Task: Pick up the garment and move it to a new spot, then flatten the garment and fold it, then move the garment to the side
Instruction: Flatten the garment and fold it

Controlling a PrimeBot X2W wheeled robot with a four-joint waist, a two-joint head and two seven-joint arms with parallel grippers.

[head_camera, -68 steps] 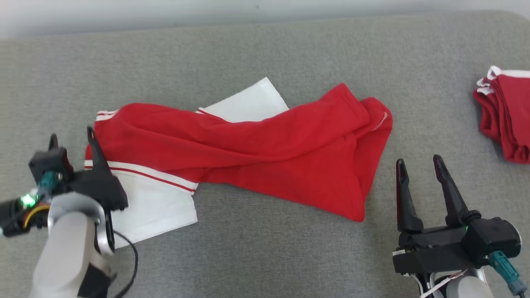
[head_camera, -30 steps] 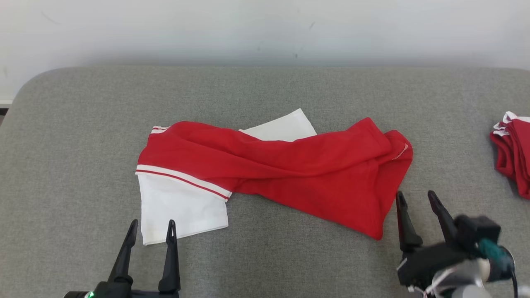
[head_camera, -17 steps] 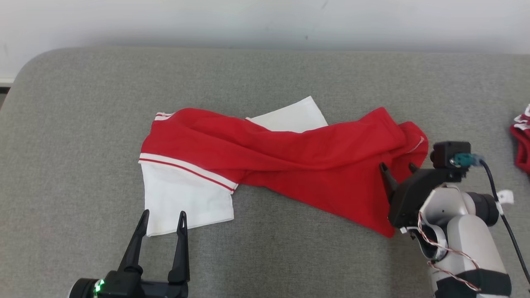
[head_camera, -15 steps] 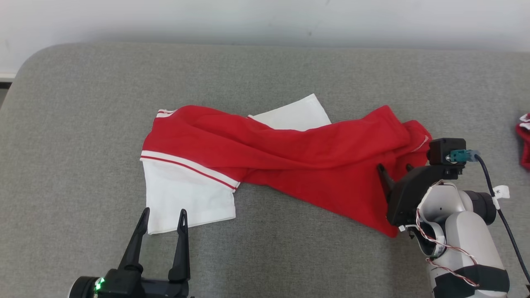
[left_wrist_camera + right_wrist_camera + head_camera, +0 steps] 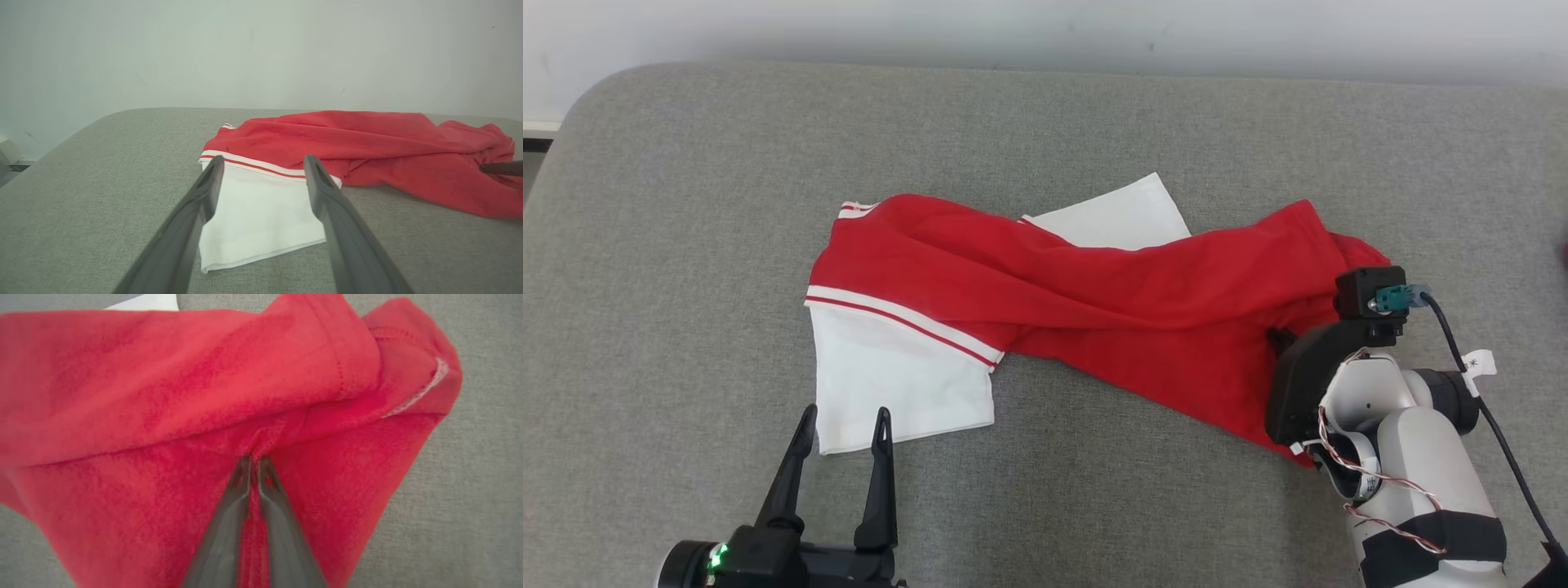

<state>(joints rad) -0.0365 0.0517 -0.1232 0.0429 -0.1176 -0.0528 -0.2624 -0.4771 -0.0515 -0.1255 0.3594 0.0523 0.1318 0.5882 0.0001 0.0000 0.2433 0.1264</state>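
The garment is a red shirt with white, red-striped sleeves, lying crumpled and stretched across the grey padded surface. My right gripper is shut on a pinched fold of red cloth near the garment's right end; in the head view its fingers are buried in the fabric at that end. My left gripper stands open just in front of the white sleeve, not touching it. In the left wrist view the sleeve lies between and beyond the open fingers.
The grey padded surface ends at a rounded far-left corner, with a pale wall behind it. The right gripper's fingertip shows at the right edge of the left wrist view.
My right gripper has come down onto the garment's right end and shut on a fold of red cloth. The head camera shifted. The left gripper stayed open by the sleeve.
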